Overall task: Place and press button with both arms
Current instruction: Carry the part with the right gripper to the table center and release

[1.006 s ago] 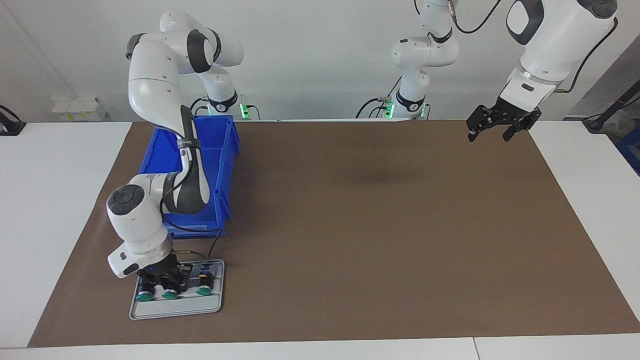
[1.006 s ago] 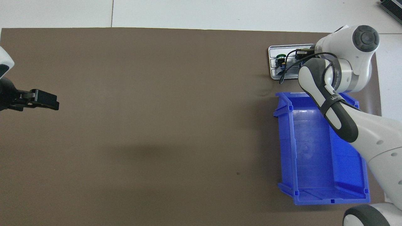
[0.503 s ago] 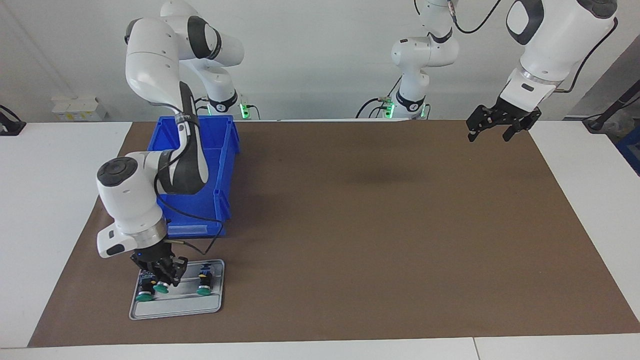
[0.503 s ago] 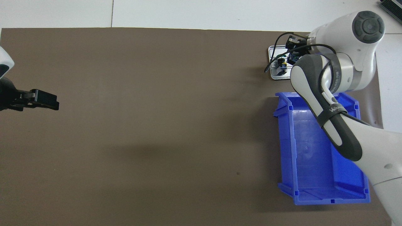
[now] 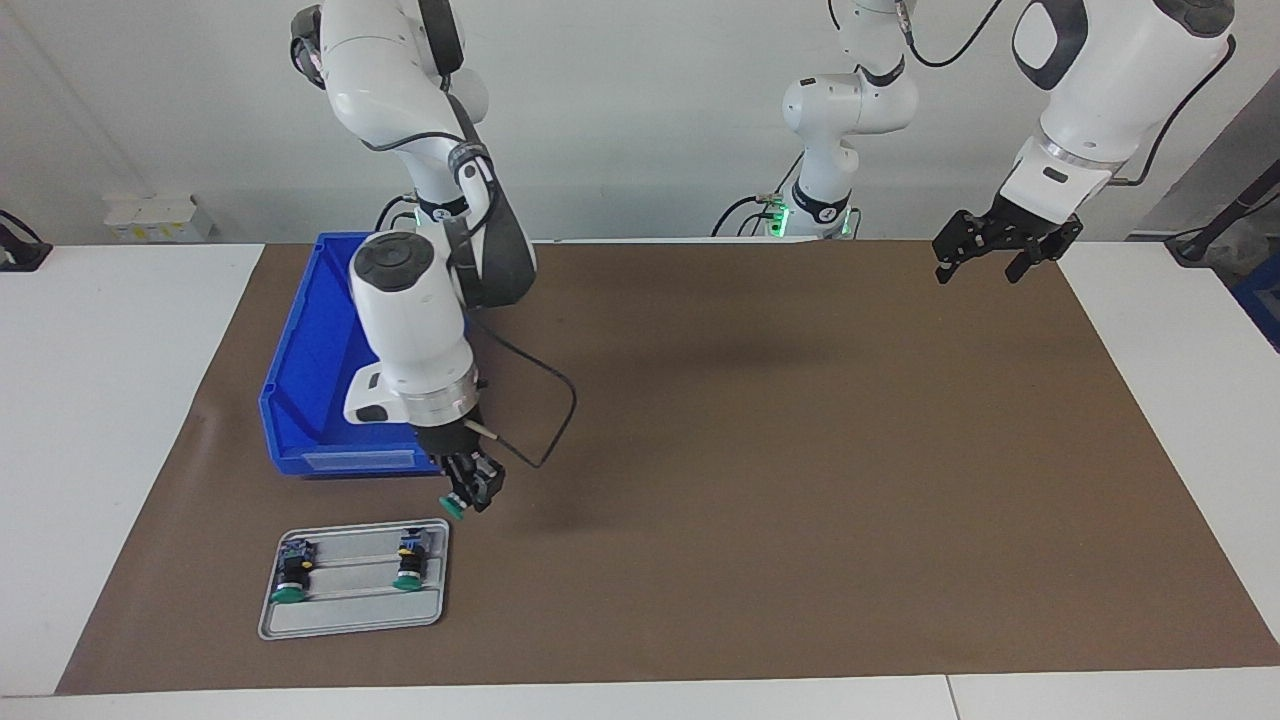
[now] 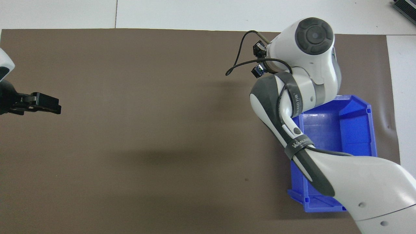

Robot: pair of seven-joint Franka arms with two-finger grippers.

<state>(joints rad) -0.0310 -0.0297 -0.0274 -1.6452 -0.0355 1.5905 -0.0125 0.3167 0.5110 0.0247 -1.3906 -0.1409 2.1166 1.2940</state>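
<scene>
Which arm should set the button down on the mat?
Right. The right gripper already holds the button up over the mat, beside the tray and blue bin. The left gripper waits, holding nothing, over the mat's left end.

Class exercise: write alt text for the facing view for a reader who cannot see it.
The right gripper holds a green-capped button in the air over the brown mat, beside a blue bin. Two more buttons sit in a grey tray. The left gripper waits, raised over the mat's corner.
</scene>
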